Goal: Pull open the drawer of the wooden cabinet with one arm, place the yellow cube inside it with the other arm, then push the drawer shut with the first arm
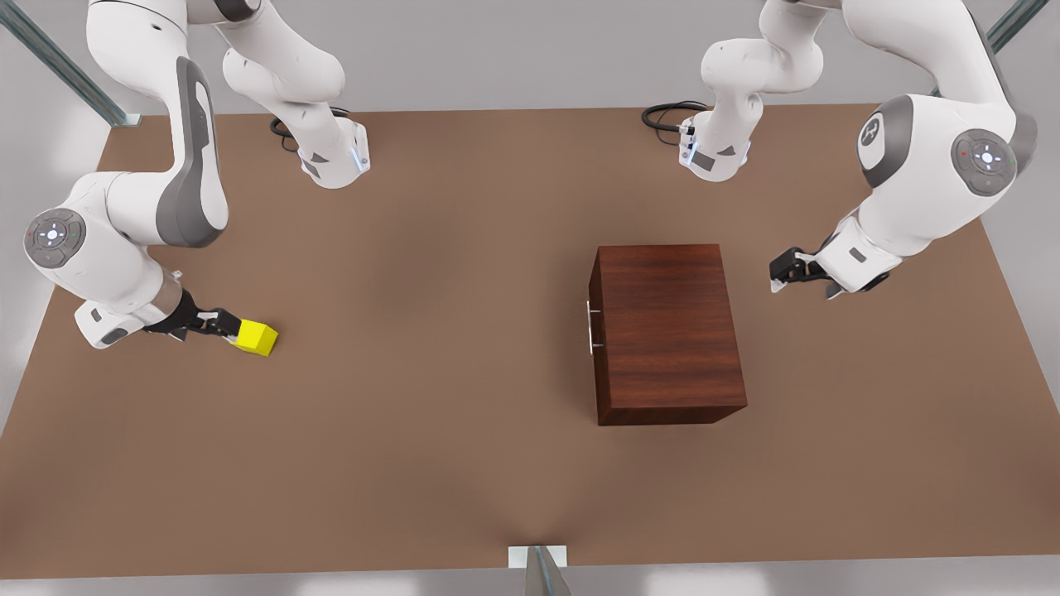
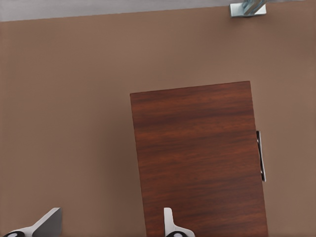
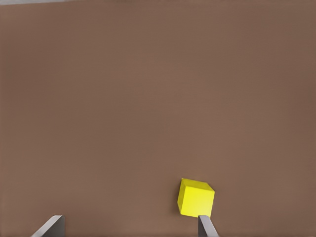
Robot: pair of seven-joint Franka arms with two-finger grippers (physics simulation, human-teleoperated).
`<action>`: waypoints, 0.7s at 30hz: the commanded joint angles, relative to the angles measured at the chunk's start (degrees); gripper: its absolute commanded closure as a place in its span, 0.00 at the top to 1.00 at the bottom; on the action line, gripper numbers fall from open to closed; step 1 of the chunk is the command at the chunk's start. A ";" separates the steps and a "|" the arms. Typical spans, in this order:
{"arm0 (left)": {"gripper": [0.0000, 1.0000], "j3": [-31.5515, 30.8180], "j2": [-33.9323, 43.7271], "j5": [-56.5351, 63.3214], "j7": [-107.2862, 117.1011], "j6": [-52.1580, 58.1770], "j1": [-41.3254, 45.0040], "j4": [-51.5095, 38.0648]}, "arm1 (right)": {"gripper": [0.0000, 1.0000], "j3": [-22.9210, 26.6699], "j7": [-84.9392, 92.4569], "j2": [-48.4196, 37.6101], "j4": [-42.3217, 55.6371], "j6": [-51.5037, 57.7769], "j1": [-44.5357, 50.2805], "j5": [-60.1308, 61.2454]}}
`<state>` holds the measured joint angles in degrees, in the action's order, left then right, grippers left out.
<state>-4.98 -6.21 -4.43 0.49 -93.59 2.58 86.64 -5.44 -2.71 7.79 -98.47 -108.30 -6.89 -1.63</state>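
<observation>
**Both grippers open, drawer shut**

Right gripper [image 1: 222, 323] spread wide, just beside yellow cube [image 1: 256, 338] on table [image 1: 431, 463]. Left gripper [image 1: 787, 273] spread wide, near wooden cabinet [image 1: 667, 331], opposite the handle [image 1: 590, 328]. Drawer closed.

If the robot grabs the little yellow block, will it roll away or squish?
Probably neither. The yellow cube has flat faces and sharp edges, so it should sit still, not roll. It looks solid and plain, so likely stiff. The right gripper, open beside it, seems wide enough to pinch it. The left gripper waits open by the wooden cabinet.
</observation>
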 commanded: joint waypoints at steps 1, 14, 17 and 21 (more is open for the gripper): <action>1.00 -0.03 0.06 -0.06 -0.23 -0.63 0.06 0.02 | 1.00 -0.01 -0.72 -0.05 0.03 -0.25 0.04 0.05; 1.00 -1.08 -2.58 6.10 19.27 3.85 22.55 -1.03 | 1.00 1.22 -14.52 5.58 -7.96 -10.79 -6.73 0.23; 1.00 -1.08 -9.96 12.34 37.03 3.06 30.03 -6.30 | 1.00 1.22 -13.82 4.87 -14.21 -14.75 -8.75 0.23; 1.00 -1.00 -18.49 15.23 45.65 -1.24 35.65 -12.46 | 1.00 1.31 -13.91 4.17 -20.71 -22.48 -9.72 0.58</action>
<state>-5.98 -23.62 8.25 17.80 -91.90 37.53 74.83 -4.14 -11.05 12.12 -118.43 -122.57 -16.46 -1.28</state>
